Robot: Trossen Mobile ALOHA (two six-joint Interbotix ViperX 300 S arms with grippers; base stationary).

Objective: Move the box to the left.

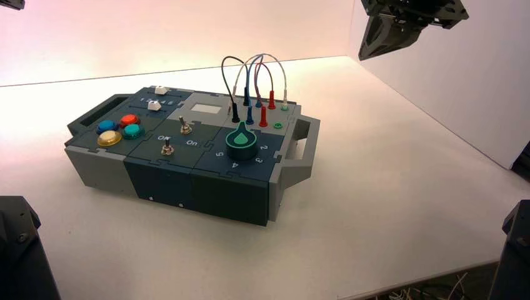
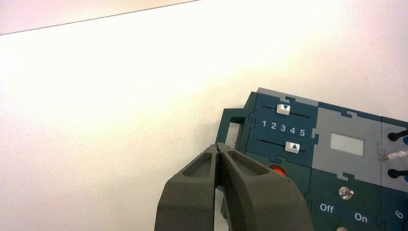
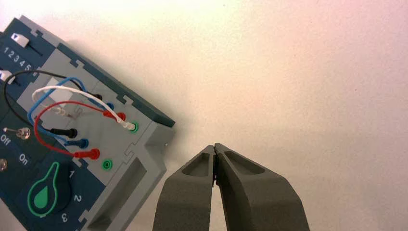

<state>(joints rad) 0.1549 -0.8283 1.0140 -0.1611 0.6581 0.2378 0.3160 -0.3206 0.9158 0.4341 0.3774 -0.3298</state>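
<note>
The box (image 1: 169, 181), dark blue and grey, lies on the white table left of centre, slightly turned. It has a grey handle at each end (image 1: 306, 147), coloured push buttons (image 1: 119, 130), toggle switches (image 1: 185, 127), a green dial (image 1: 241, 142) and looped jumper wires (image 1: 256, 62). My left gripper (image 2: 219, 146) is shut and empty, above the box's left handle (image 2: 226, 127). My right gripper (image 3: 214, 146) is shut and empty, over bare table beside the box's right handle (image 3: 120, 192). In the high view the right gripper (image 1: 381, 37) hangs high at the back right.
A white wall (image 1: 469, 94) stands along the table's right side. The table's front edge (image 1: 437, 275) runs at the lower right. Dark arm parts fill the lower corners (image 1: 19, 250) (image 1: 515, 250). Open table lies to the left of the box (image 1: 37, 112).
</note>
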